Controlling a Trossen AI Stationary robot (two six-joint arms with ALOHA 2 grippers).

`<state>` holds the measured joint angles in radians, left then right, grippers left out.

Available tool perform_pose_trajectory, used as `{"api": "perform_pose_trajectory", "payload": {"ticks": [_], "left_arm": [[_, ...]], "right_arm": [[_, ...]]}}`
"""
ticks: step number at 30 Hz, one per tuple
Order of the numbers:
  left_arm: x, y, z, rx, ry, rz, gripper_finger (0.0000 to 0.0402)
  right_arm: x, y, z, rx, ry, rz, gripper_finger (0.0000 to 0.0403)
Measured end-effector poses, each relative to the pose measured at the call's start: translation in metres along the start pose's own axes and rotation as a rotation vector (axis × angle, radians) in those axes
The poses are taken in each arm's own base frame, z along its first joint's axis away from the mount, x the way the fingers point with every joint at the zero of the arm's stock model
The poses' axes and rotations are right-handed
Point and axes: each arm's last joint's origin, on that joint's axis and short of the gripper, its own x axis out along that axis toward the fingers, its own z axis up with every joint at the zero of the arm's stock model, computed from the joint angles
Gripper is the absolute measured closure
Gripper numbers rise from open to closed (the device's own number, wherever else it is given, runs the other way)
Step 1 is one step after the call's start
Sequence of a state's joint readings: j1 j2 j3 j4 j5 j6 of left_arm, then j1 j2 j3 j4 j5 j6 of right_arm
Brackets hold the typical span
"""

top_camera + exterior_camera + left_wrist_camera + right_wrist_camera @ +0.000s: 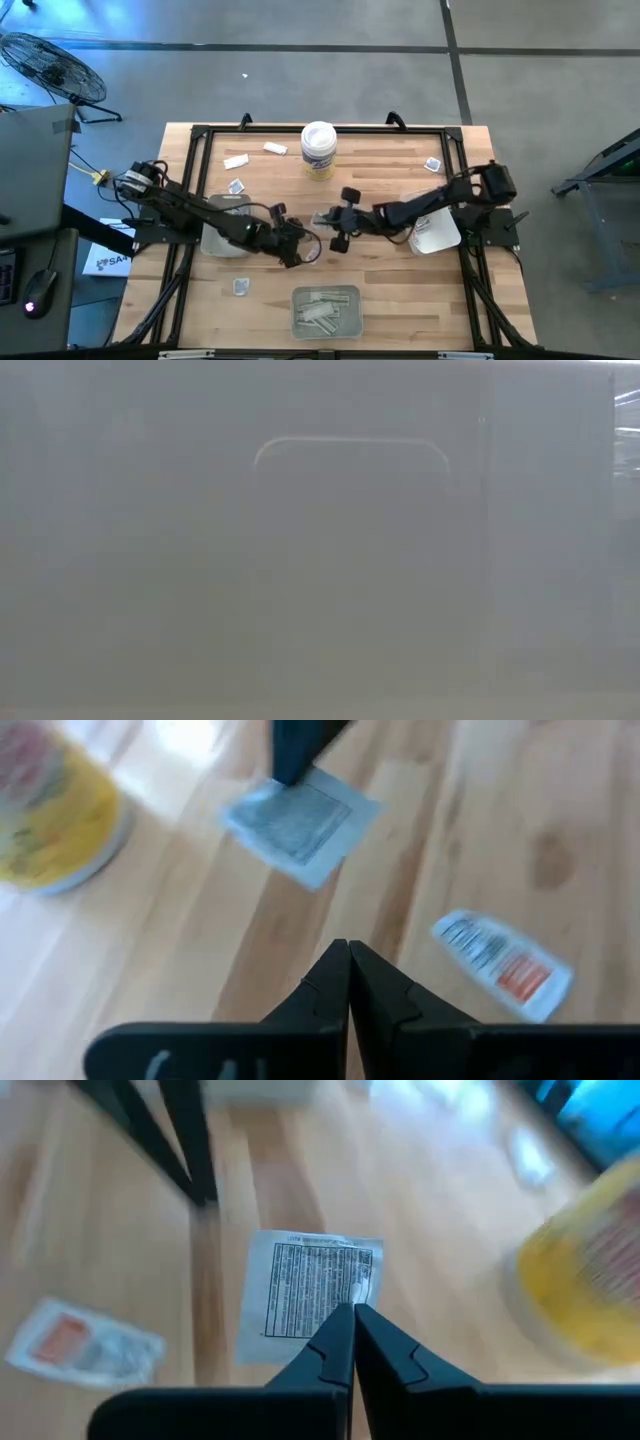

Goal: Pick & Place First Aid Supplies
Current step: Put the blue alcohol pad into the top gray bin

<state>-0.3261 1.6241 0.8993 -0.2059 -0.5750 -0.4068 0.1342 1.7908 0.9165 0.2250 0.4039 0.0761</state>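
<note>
Right claw pinches a white packet at mid-table — left claw waits shut just beside it.

The right gripper (352, 1312) has its fingers pressed together on the edge of a white printed packet (305, 1288), gripping the thin flat thing by its rim, probably because that is the only part that offers a hold. The packet lies at the table's (400, 290) centre, near the white tub (318, 150). The left gripper (348, 948) is fully closed on nothing, parked close by. A red-printed packet (503, 966) lies on the wood just beside it. More packets (256, 155) are scattered toward the far-left of the table, and the grey tray (326, 311) at the near edge already holds several — likely not where this one belongs.
</note>
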Motion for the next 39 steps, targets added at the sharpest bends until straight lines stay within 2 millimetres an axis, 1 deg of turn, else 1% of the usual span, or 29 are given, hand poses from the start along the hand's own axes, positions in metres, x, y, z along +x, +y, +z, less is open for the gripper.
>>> {"api": "perform_pose_trajectory", "payload": {"ticks": [3,6,9,13,15,18,22,25,27,29,31,34,38,39], "left_arm": [[0.005,0.009,0.008,0.008,0.011,-0.098,0.0392],[0.010,0.022,0.016,0.003,0.017,-0.139,0.0369],[0.014,0.032,0.021,0.027,0.008,-0.164,0.0334],[0.016,0.033,0.031,0.009,-0.047,-0.337,0.0274],[0.016,0.032,0.037,0.004,-0.096,-0.403,0.0243],[0.015,0.032,0.045,-0.041,-0.158,-0.444,0.0209],[0.015,0.036,0.053,-0.148,-0.209,-0.468,0.0189],[0.017,0.040,0.055,-0.237,-0.215,-0.421,0.0190],[0.019,0.044,0.056,-0.261,-0.216,-0.398,0.0194],[0.020,0.047,0.057,-0.278,-0.222,-0.393,0.0203],[0.021,0.049,0.059,-0.292,-0.237,-0.392,0.0220],[0.020,0.049,0.061,-0.269,-0.265,-0.394,0.0269],[0.018,0.047,0.064,-0.215,-0.305,-0.447,0.0373],[0.018,0.047,0.065,-0.206,-0.307,-0.459,0.0386]], "right_arm": [[-0.017,0.013,0.009,-0.060,-0.053,-0.044,0.0402],[-0.029,0.027,0.008,-0.104,-0.058,-0.101,0.0402],[-0.042,0.041,0.007,-0.105,-0.087,-0.171,0.0402],[-0.052,0.056,0.000,-0.124,-0.098,-0.263,0.0402],[-0.057,0.061,-0.002,-0.142,-0.107,-0.312,0.0403],[-0.061,0.065,-0.003,-0.157,-0.125,-0.371,0.0403],[-0.063,0.066,-0.002,-0.174,-0.136,-0.405,0.0403],[-0.063,0.066,-0.002,-0.171,-0.137,-0.396,0.0403],[-0.063,0.066,-0.002,-0.172,-0.136,-0.396,0.0403],[-0.063,0.066,-0.002,-0.170,-0.138,-0.398,0.0403],[-0.063,0.066,-0.002,-0.169,-0.139,-0.398,0.0403],[-0.063,0.067,-0.001,-0.159,-0.143,-0.396,0.0403],[-0.062,0.066,-0.001,-0.127,-0.149,-0.391,0.0403],[-0.062,0.066,-0.001,-0.121,-0.151,-0.390,0.0403]]}}
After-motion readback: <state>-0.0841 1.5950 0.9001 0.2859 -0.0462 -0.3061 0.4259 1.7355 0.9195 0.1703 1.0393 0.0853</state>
